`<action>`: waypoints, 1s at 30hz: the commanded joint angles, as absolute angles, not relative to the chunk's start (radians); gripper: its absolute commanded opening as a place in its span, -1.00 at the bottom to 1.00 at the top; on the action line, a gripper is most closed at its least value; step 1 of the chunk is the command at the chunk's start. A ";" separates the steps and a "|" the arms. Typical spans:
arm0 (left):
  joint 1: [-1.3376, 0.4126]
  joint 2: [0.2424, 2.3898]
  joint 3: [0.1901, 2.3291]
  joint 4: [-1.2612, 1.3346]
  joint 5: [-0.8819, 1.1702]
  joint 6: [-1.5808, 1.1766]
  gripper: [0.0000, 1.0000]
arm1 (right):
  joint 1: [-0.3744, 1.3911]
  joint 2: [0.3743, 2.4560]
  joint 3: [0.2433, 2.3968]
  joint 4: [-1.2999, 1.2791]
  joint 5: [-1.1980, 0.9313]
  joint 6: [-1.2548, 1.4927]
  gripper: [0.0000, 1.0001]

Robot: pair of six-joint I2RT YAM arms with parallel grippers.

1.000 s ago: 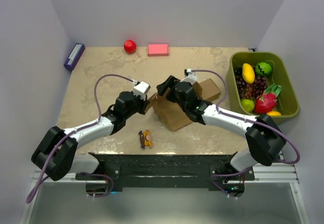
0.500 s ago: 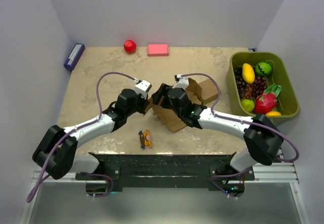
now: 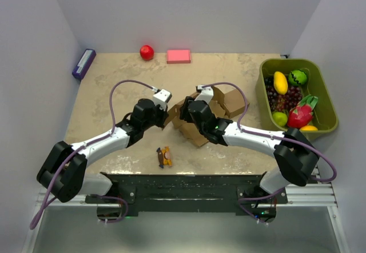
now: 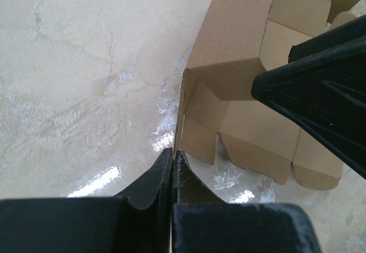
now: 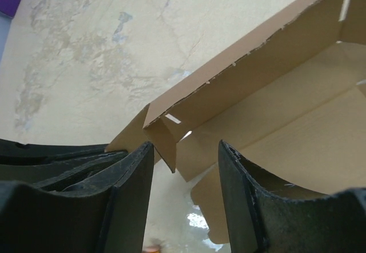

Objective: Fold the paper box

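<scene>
Cardboard walls are half raised. The plain brown cardboard paper box (image 3: 194, 137) lies at the middle of the beige stone-patterned tabletop (image 3: 114, 81), one long wall up and its end flaps loose. The two arms meet over its left end.

The left gripper (image 4: 172, 153) has its jaws pressed together on the lower corner of that standing wall, with only the thin board edge between them. The right gripper (image 5: 186, 147) is half open, one finger on each side of the wall's corner and the small tab there. It grips nothing.

As I judge it, the step in hand is tucking this end in. The pinching hand should stay put as an anchor while the open jaws close on the tab or corner. They should then turn it inward along its crease, not across it (thin board buckles if pushed off the score line). A pull away from the anchor would probably drag the whole box.

Room is tight between the two grippers, which sit just beside each other, so strokes should be short. Open tabletop lies to the left and far side. The olive-green plastic bin (image 3: 261, 87) of toy fruit stands apart on the right. A small orange-and-brown object (image 3: 164, 157) lies near the front edge, under the left arm's reach.
</scene>
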State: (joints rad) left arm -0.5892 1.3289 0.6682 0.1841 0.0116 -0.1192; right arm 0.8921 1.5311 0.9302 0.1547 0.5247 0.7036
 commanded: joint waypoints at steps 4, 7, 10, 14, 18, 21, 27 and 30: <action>-0.584 1.322 0.716 0.176 0.017 -0.092 -1.00 | 0.893 1.532 0.953 0.219 0.673 0.494 0.00; -0.584 1.319 0.716 0.175 0.034 -0.083 -1.00 | 0.891 1.543 0.959 0.255 0.707 0.431 0.00; -0.586 1.322 0.716 0.175 0.070 -0.074 -1.00 | 0.887 1.557 0.968 0.293 0.715 0.376 0.02; -0.589 1.324 0.716 0.176 0.109 -0.060 -1.00 | 0.867 1.571 0.970 0.339 0.701 0.353 0.02; -0.594 1.324 0.716 0.179 0.144 -0.051 -1.00 | 0.851 1.588 0.956 0.431 0.689 0.315 0.02; -0.595 1.324 0.716 0.181 0.164 -0.046 -1.00 | 0.842 1.604 0.954 0.477 0.664 0.295 0.02; -0.600 1.327 0.716 0.179 0.175 -0.040 -1.00 | 0.813 1.635 0.950 0.554 0.575 0.304 0.07; -0.600 1.328 0.716 0.179 0.186 -0.037 -1.00 | 0.799 1.646 0.946 0.586 0.508 0.308 0.10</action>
